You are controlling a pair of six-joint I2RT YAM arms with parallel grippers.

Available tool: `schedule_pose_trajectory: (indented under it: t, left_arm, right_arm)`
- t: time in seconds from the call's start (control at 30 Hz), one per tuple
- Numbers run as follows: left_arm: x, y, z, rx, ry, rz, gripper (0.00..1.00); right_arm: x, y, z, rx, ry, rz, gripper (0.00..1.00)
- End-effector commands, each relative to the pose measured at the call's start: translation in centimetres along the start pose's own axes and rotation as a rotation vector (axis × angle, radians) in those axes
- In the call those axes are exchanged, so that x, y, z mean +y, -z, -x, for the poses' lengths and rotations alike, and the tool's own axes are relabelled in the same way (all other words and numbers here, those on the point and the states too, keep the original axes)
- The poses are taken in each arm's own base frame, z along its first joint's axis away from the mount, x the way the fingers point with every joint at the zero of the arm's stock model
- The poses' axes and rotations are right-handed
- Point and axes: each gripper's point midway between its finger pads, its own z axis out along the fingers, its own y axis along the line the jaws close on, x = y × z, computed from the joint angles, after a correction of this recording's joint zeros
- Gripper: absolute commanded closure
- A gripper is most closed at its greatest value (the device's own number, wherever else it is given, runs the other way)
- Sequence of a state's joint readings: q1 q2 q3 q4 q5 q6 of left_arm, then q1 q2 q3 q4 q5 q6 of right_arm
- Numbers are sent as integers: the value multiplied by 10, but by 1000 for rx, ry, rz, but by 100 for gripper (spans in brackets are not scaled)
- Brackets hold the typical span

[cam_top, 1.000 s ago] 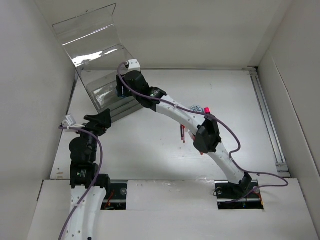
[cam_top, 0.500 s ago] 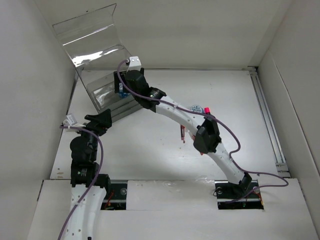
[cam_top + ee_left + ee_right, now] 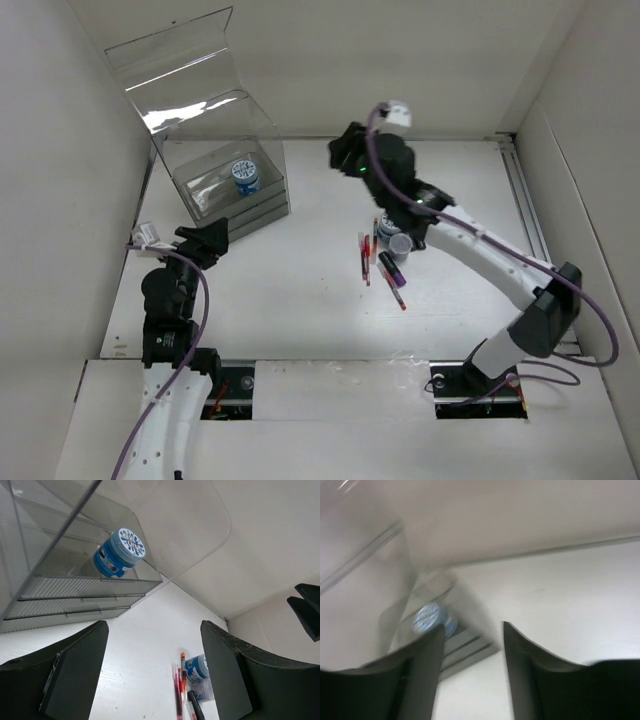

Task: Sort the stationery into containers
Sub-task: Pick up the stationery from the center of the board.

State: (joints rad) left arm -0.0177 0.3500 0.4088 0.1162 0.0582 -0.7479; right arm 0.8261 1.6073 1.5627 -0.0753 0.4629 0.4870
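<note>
One blue-and-white jar (image 3: 245,176) sits inside the clear organiser box (image 3: 255,212), lid up, at the table's far left. My right gripper (image 3: 343,155) hangs to the right of the box with its fingers apart and, as far as the blurred wrist view shows, nothing between them. My left gripper (image 3: 152,625) is spread wide and empty near the drawers. Red pens (image 3: 365,258), a dark marker (image 3: 392,270) and another jar (image 3: 386,228) lie mid-table.

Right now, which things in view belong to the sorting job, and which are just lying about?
Job: box; boxed jar; loose jar; red pens; marker.
Just there: purple cables; side rail.
</note>
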Motion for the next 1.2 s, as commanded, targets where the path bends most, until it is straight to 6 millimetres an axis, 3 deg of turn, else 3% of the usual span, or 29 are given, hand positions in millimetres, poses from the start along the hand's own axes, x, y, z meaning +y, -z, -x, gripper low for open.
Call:
schedule_pose_trajectory:
  t: [0.0, 0.03, 0.13, 0.27, 0.4, 0.57, 0.67, 0.8, 0.93, 1.17]
  left_arm:
    - [-18, -5, -3, 34, -16, -90, 29]
    - [-19, -7, -4, 42, -16, -95, 29]
    - [-20, -13, -9, 78, -25, -99, 29]
    - [-21, -15, -10, 92, -34, -100, 29]
    - [-18, -14, -13, 104, -41, -88, 29]
    - [-18, -14, -13, 104, -41, -88, 29]
    - [-19, -14, -14, 111, -41, -94, 29]
    - [-19, -14, -14, 111, -41, -94, 29]
    - [-19, -14, -14, 111, -41, -94, 29]
    - [-25, -14, -10, 103, -43, -115, 29]
  right_arm:
    - [-134, -17, -21, 32, -83, -323, 40]
    - [-158, -18, -32, 60, -104, -388, 24]
    - [-213, -15, -61, 161, -82, -538, 11]
    - [-241, -15, -93, 247, -48, -616, 1]
    - [-260, -16, -119, 307, -25, -664, 1]
    - [-272, -12, -144, 362, -5, -692, 1]
    - [-278, -10, -146, 368, -5, -705, 1]
    - [-289, 2, -165, 406, -5, -736, 1]
    - [-288, 8, -171, 421, 4, -733, 2]
    - [-273, 4, -174, 423, 7, -695, 38]
